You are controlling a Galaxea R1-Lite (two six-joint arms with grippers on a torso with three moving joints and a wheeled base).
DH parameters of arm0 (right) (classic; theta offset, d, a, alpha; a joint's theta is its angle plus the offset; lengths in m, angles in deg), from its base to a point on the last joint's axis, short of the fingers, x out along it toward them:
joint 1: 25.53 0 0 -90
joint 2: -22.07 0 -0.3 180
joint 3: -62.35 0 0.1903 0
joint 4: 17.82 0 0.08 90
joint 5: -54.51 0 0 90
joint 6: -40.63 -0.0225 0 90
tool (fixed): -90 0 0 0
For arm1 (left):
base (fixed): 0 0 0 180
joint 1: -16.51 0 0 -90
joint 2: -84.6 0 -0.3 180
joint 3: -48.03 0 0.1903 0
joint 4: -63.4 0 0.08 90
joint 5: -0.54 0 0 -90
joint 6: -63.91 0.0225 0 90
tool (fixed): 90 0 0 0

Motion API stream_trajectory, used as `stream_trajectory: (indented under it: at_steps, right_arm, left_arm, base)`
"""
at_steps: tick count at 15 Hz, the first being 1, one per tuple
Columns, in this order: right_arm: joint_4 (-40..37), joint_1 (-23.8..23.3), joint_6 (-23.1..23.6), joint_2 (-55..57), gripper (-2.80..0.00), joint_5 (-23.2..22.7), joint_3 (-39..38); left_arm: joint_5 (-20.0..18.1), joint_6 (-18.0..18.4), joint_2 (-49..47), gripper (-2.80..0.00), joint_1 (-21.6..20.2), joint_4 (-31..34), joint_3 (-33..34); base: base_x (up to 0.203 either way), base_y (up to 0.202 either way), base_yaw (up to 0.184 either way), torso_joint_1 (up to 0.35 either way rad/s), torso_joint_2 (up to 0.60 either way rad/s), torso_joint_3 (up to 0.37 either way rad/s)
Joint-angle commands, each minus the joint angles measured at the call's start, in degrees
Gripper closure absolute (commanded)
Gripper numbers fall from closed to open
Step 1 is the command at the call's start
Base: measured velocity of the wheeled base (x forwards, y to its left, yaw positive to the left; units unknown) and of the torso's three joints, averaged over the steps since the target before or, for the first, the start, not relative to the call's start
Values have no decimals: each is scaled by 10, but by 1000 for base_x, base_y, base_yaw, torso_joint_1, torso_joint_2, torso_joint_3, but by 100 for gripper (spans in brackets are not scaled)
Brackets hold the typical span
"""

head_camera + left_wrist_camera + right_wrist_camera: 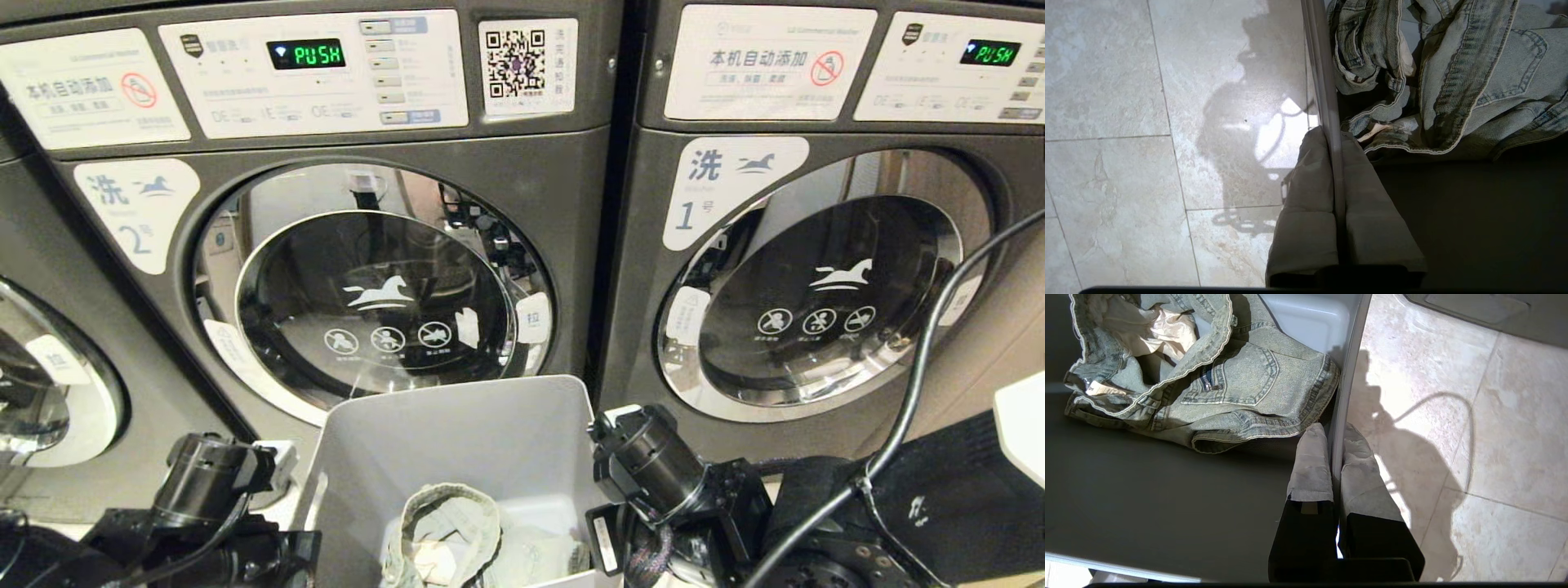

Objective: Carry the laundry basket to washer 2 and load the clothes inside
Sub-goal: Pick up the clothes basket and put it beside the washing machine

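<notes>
The grey laundry basket (457, 425) hangs in front of washer 2 (563, 188), whose label shows a blue "2" (135, 214); its round glass door (375, 302) is shut. The clothes (457, 531), faded denim with a white inner patch, lie in the basket's bottom. My left gripper (1331, 134) is shut on the basket's left wall rim (1318, 61), one finger inside and one outside. On the opposite rim (1351, 355), my right gripper (1336, 430) is shut the same way. Denim (1474, 61) (1241, 388) lies close to both inner fingers.
Washer 1 (816, 286), door shut, stands right of washer 2. Another washer's door (49, 384) shows at the far left. A black cable (922, 367) loops across the right side. Pale floor tiles (1126, 122) lie below the basket.
</notes>
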Motion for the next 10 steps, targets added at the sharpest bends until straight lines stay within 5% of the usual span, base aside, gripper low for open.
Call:
stream_trajectory:
  at_steps: [1, 10]
  right_arm:
    - [0, 0, -2, 0, 0, 2, 0]
    - [4, -4, -2, 20, 0, 9, 2]
  left_arm:
    - [1, -1, -3, 0, 0, -2, 0]
    - [1, -4, -48, 0, 0, -29, -13]
  base:
    - [0, 0, 0, 0, 0, 0]
    - [0, 0, 0, 0, 0, 0]
